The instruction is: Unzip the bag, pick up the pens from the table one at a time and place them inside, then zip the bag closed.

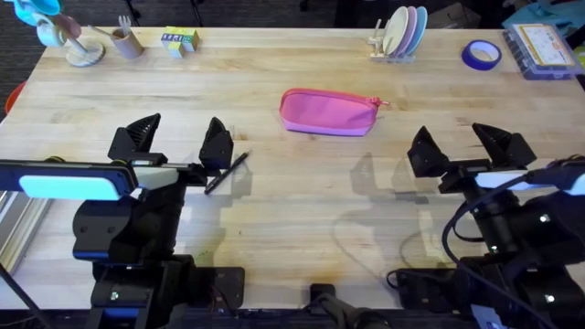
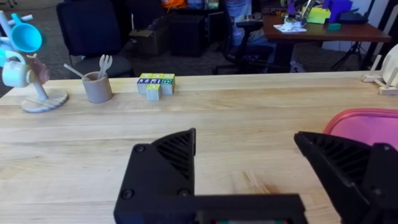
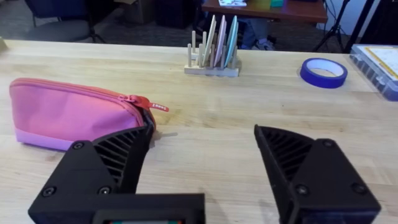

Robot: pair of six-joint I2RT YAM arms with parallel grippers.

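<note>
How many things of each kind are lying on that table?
Pink bag: 1
Black pen: 1
Mug tree: 1
Cutlery cup: 1
Block stack: 1
Plate rack: 1
Blue tape roll: 1
Clear storage box: 1
Total: 8

A fixed camera above the arm bases looks down and forward over the tabletop (image 1: 302, 210). Each wrist camera sits low, just behind its own end effector, facing the far edge. Both wrist views and the overhead share the pink bag (image 1: 327, 111), nearer in the right wrist view (image 3: 74, 115).
</note>
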